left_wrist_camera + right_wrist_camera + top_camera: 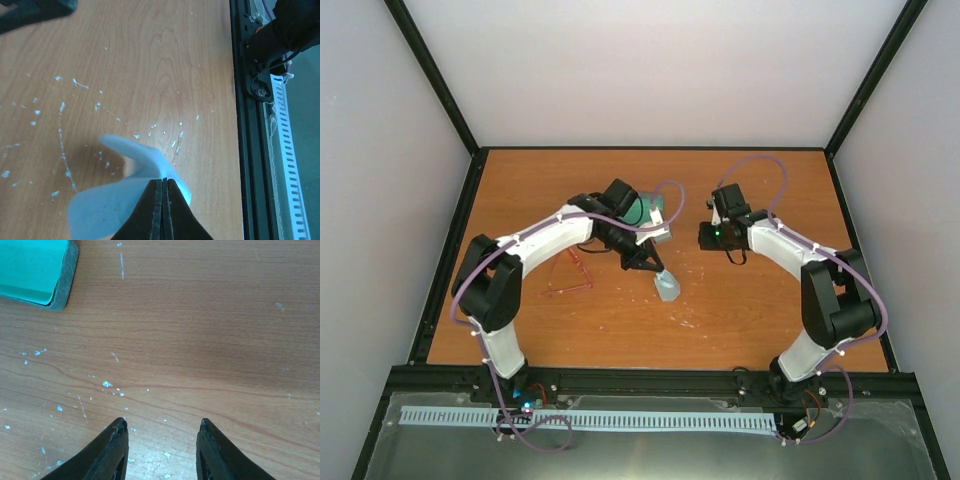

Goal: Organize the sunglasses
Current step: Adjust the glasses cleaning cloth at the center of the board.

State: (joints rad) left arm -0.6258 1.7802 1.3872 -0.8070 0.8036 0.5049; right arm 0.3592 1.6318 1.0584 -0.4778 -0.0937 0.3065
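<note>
One pair of sunglasses (568, 275) lies on the tabletop (740, 310), left of centre in the overhead view, clear of both grippers. To its right, near frame centre, the left gripper (162, 184) is closed tight on a light-blue cloth (115, 205), pinching a fold between its tips. Just above, a case (642, 212) with green lining sits partly hidden by the left arm. Right of centre, the right gripper (162, 426) hangs over bare wood with its jaws partly open, holding nothing.
</note>
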